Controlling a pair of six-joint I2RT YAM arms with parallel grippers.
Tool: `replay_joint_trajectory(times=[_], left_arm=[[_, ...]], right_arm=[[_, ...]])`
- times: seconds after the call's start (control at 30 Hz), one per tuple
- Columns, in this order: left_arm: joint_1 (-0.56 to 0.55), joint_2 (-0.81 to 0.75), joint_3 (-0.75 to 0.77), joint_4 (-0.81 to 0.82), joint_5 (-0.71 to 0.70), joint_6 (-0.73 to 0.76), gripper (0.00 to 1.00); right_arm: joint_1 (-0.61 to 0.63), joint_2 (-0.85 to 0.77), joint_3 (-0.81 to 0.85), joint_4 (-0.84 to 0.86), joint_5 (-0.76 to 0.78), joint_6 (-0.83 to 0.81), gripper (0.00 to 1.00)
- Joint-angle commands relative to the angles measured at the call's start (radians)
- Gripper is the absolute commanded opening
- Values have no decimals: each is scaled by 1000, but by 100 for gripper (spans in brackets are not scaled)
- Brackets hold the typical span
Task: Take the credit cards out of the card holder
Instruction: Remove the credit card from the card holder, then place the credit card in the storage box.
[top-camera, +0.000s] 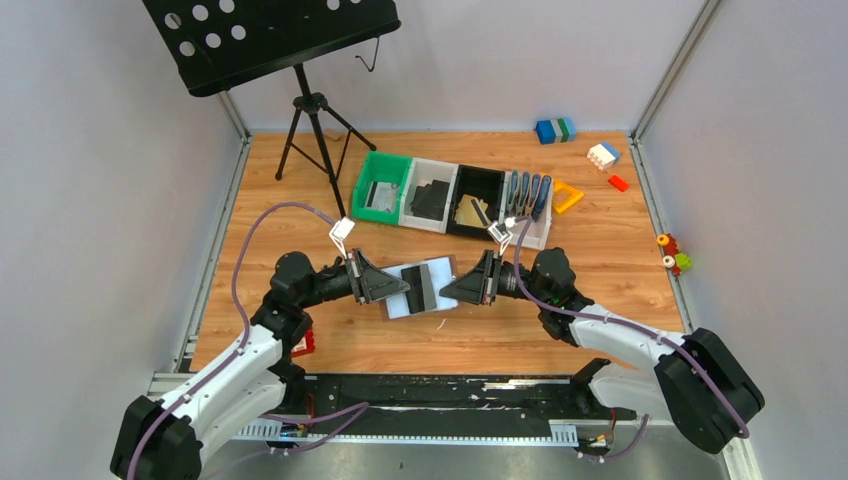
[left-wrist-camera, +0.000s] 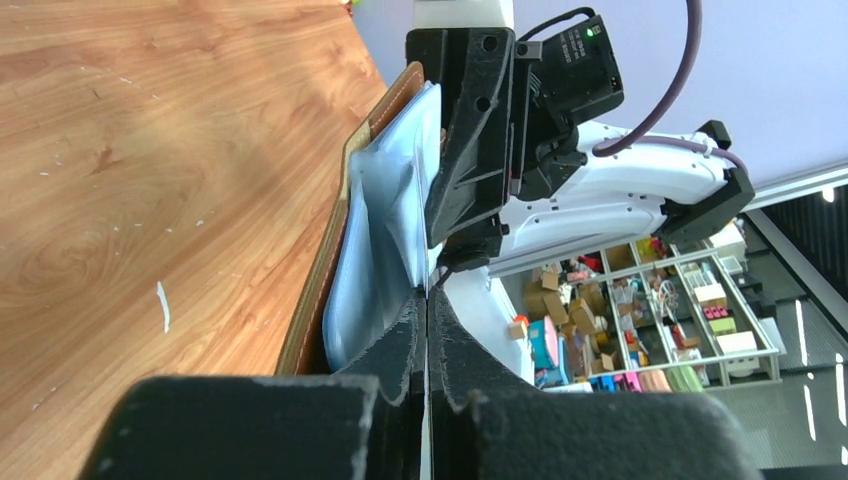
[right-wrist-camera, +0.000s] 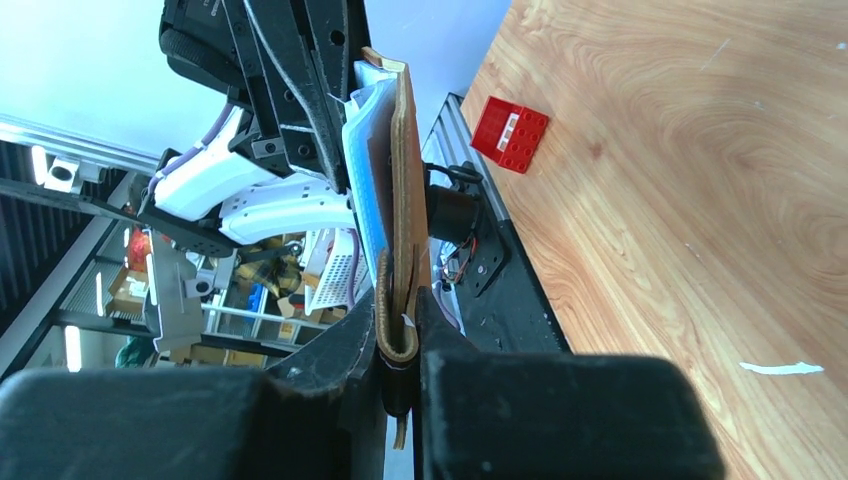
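Observation:
The brown leather card holder (top-camera: 420, 288) hangs open between both grippers above the table, its grey-blue pockets facing up. A dark strip (top-camera: 425, 285) crosses its middle; I cannot tell if it is a black card. My left gripper (top-camera: 398, 284) is shut on a thin pale edge at the holder's left side. In the left wrist view the jaws (left-wrist-camera: 428, 300) are pressed together beside the blue pocket (left-wrist-camera: 385, 220). My right gripper (top-camera: 462, 287) is shut on the holder's folded brown leather edge (right-wrist-camera: 405, 180), seen between its jaws (right-wrist-camera: 408, 300).
Behind the holder stand a green bin (top-camera: 380, 190), a white bin (top-camera: 430, 200), a black bin holding a gold card (top-camera: 468, 212) and a row of blue-handled tools (top-camera: 528, 195). A music-stand tripod (top-camera: 315, 130) stands back left. A red brick (top-camera: 303, 343) lies by the left arm. Toy blocks (top-camera: 603, 155) lie back right.

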Motion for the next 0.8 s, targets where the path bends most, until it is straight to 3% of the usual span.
replay_joint_trajectory(times=[0.0,0.27,0.4,0.57,0.77], left_arm=[[31,-6,30,1,27,27,0],[59,90,221,-505,-192,328,0],[59,175,320,-596,-337,434,0],[57,349,490,-636,-453,536,0],[45,586,804,-767,-548,680,0]], right_arm=[[-44,-36,-19,-32,23,-15,0],[-138,-120,-25,-438,144,-193,0],[-173,-153,-20,-564,157,-251,0],[-177,-204,54,-835,225,-396,0],[-180,-257,43,-878,231,-413,0]])
